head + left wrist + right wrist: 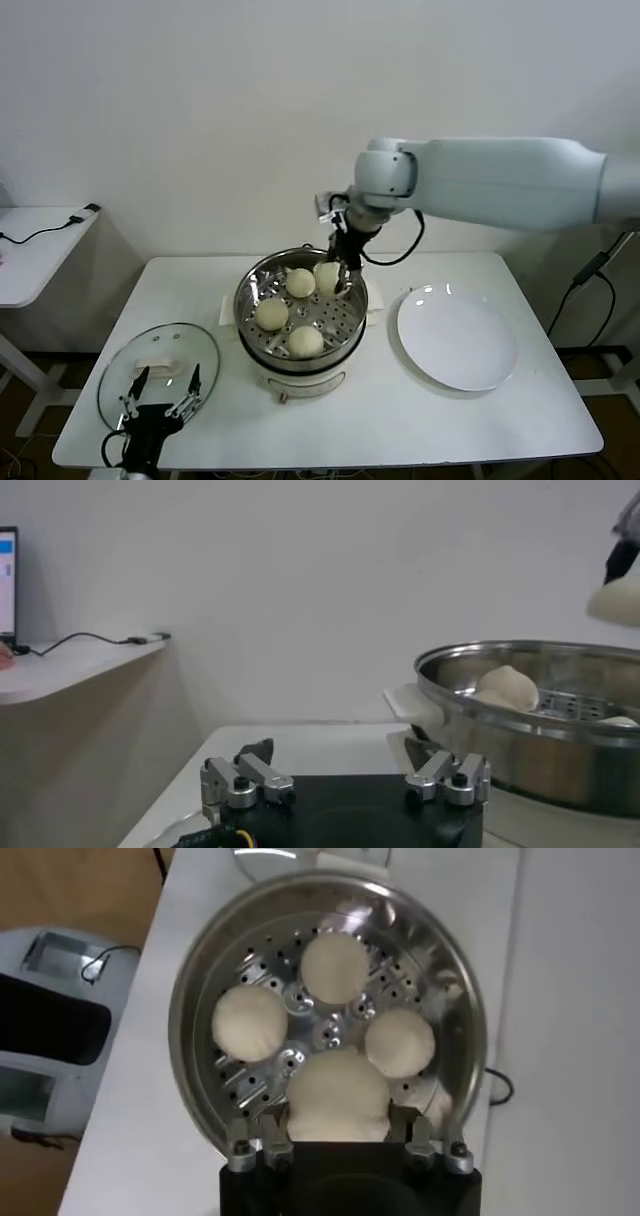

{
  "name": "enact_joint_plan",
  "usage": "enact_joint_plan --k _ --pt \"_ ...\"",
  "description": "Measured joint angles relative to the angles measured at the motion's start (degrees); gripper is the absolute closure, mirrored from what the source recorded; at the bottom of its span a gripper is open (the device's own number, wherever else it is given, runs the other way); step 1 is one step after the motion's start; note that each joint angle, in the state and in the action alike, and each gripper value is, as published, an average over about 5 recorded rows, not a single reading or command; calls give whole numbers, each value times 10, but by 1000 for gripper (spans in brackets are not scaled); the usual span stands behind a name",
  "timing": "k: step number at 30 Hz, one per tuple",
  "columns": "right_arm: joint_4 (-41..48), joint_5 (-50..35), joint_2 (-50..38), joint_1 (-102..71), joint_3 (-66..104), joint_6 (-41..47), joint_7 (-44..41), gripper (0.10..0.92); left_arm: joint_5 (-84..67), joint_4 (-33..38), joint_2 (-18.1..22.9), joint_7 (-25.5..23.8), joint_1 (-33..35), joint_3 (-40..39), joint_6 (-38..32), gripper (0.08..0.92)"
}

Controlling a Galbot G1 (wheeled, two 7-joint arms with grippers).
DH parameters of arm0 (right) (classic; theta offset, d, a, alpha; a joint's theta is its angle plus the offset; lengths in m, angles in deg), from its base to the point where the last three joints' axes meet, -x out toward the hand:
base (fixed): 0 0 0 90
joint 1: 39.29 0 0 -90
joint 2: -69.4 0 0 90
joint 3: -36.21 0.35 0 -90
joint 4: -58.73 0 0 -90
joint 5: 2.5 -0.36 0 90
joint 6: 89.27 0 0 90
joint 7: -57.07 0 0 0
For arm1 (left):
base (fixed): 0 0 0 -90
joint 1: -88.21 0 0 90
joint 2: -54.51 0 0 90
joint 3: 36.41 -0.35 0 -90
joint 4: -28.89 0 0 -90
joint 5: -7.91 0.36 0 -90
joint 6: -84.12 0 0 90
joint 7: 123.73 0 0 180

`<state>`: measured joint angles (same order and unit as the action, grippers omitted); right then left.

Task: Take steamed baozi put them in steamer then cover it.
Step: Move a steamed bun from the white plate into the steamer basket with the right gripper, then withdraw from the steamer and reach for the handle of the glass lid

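The steel steamer (248, 290) stands mid-table on its cream base, with three baozi (300, 281) (271, 314) (306, 341) on its perforated floor. My right gripper (340, 280) reaches down at the steamer's far right side, shut on another baozi (326, 276). In the right wrist view that baozi (338, 1096) sits between the fingers (272, 1133), above the three others (335, 966). The glass cover (115, 375) lies flat at the table's front left. My left gripper (163, 385) hangs over its near edge, open and holding nothing; its wrist view shows the steamer (530, 750) ahead.
A flat white plate (457, 337) lies right of the steamer. A side table (40, 250) with a cable stands at the far left. The table's front edge runs just below the cover.
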<state>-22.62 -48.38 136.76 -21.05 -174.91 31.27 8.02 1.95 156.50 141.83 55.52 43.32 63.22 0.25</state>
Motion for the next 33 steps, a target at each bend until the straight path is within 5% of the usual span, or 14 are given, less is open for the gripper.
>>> enact_joint_plan --k 19,27,33 --pt "43 77 12 -118 31 26 41 356 -4 0 1 0 -3 1 2 177" --pt "54 67 7 -113 53 8 29 212 -4 0 -1 -2 -3 3 0 177" --pt "58 27 -11 -87 78 -13 26 203 -4 0 -4 -4 -4 3 -3 177"
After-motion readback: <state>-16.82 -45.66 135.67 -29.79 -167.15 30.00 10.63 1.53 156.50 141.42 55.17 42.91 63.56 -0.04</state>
